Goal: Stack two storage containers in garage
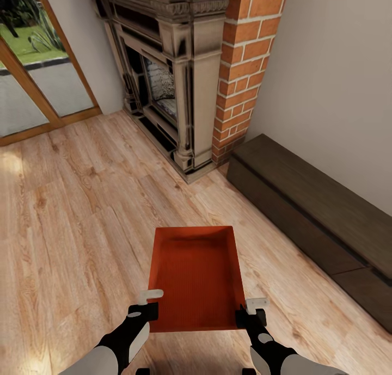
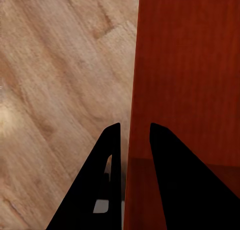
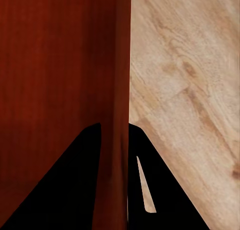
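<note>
One orange-red storage container (image 1: 196, 274) is held level in front of me over the light wood plank floor, open side up, its ribbed bottom empty. My left gripper (image 1: 148, 305) is shut on its left wall near the close corner, and my right gripper (image 1: 251, 308) is shut on its right wall. In the left wrist view the black fingers (image 2: 172, 175) of the left gripper (image 2: 134, 135) straddle the container's thin wall (image 2: 131, 89). In the right wrist view the right gripper (image 3: 114, 127) pinches the container's other wall (image 3: 120, 64) the same way.
A red brick fireplace (image 1: 245, 65) with a dark carved surround (image 1: 174, 92) stands ahead. A low dark wood bench (image 1: 316, 211) runs along the right wall. Wood-framed glass doors (image 1: 38, 81) are at the far left. Plank floor (image 1: 81, 201) spreads to the left.
</note>
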Controlling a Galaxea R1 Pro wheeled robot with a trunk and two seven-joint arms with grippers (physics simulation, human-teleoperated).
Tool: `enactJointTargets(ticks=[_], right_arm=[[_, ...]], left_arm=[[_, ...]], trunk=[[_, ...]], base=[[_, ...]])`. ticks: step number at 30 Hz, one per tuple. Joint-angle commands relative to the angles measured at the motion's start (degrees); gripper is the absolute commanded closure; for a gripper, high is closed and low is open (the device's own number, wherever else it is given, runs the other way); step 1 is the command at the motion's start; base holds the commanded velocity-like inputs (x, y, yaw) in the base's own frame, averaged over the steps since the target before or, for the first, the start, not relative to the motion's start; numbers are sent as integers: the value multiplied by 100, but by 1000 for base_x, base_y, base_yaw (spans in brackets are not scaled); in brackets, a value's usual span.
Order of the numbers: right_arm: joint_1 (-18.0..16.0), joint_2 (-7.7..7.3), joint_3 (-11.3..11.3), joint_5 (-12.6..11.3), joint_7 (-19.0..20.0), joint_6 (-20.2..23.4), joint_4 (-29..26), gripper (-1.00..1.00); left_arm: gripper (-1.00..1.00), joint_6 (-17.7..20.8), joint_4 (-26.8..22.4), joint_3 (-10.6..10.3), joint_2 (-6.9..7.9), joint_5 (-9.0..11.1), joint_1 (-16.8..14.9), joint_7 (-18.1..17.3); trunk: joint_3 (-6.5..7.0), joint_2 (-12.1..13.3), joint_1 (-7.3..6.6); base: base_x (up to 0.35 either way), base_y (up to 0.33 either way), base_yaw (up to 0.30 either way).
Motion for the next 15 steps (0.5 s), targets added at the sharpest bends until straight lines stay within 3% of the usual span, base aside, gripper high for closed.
enactJointTargets(ticks=[1,15], right_arm=[[-2,-2,-140,-181,-76,-55,14,100],[-2,2,-145,-190,-76,-59,22,100]], left_arm=[[100,38,-21,66,6,-17,-2,68],[100,38,-30,66,7,-17,-2,68]], trunk=[[15,38,-22],[19,38,-22]], base=[[0,0,0],[0,0,0]])
